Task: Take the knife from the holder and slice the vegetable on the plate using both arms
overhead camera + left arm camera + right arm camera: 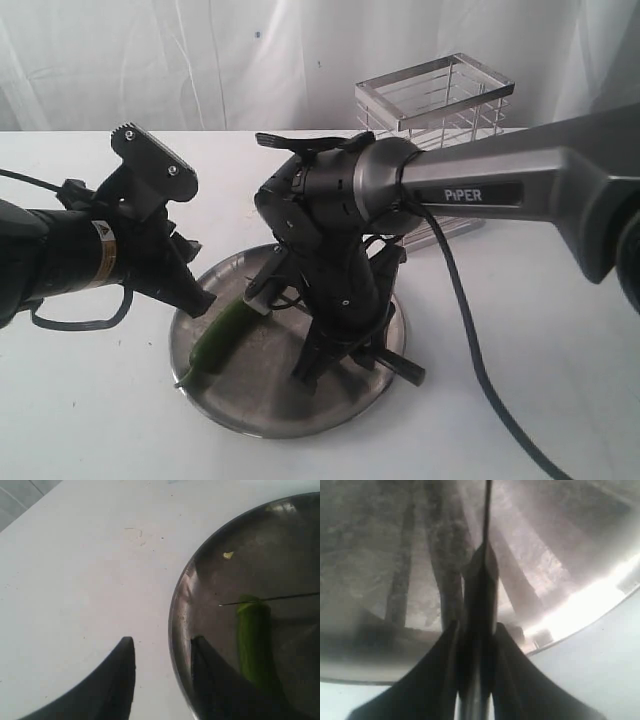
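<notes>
- Left gripper (163, 640) over rim of round grey steel plate (225, 575): fingers spread, empty.
- Right gripper (477, 626): pinching long slim black-handled knife (480, 587).
- Blade across slender green chili pepper (254, 642).

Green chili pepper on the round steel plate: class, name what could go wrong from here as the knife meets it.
1. The slender green chili pepper lies loose: the open left pincer straddles the rim of the round stainless steel plate, with the pepper outside its gap, so it may roll under pressure.
2. The long black-handled knife, gripped by the right pincer, crosses the pepper's very end; the blade could slip off onto the plate.
</notes>
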Motion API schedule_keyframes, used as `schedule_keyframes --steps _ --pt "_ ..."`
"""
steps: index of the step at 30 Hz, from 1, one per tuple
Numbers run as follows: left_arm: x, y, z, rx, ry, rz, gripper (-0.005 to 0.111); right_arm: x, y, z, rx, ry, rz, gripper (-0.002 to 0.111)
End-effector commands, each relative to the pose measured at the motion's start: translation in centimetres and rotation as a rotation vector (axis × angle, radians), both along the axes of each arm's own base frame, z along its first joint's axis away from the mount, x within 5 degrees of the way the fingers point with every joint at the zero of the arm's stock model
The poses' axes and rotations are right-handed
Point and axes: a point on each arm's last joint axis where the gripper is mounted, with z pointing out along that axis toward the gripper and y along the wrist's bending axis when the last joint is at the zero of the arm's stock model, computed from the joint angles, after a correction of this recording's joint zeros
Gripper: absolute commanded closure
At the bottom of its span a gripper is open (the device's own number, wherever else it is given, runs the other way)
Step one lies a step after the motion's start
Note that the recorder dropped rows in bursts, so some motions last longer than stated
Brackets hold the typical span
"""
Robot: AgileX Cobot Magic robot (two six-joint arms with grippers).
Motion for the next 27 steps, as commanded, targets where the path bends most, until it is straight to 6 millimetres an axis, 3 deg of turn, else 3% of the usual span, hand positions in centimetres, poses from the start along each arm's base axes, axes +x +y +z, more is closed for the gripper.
schedule_keyframes --steps 1,12,16,21,27 --pt "0.1 0.0 0.2 -0.015 -0.003 0.007 0.065 0.4 0.3 0.4 0.06 -0.009 -0.025 0.108" --pt "0.2 -0.2 -0.2 -0.029 0.016 0.015 0.065 0.2 0.5 0.4 0.076 0.017 -0.004 0.108" --pt "1.6 -0.4 -2.0 0.01 0.05 0.067 0.065 0.6 0.7 0.4 0.053 0.028 0.006 0.108" --pt "3.3 -1.0 -1.2 -0.012 0.011 0.108 0.065 1.2 1.1 0.4 0.042 0.012 0.017 0.108" --pt "3.9 -1.0 -2.0 0.016 0.021 0.129 0.065 1.6 1.2 -0.5 -0.003 0.026 0.044 0.108"
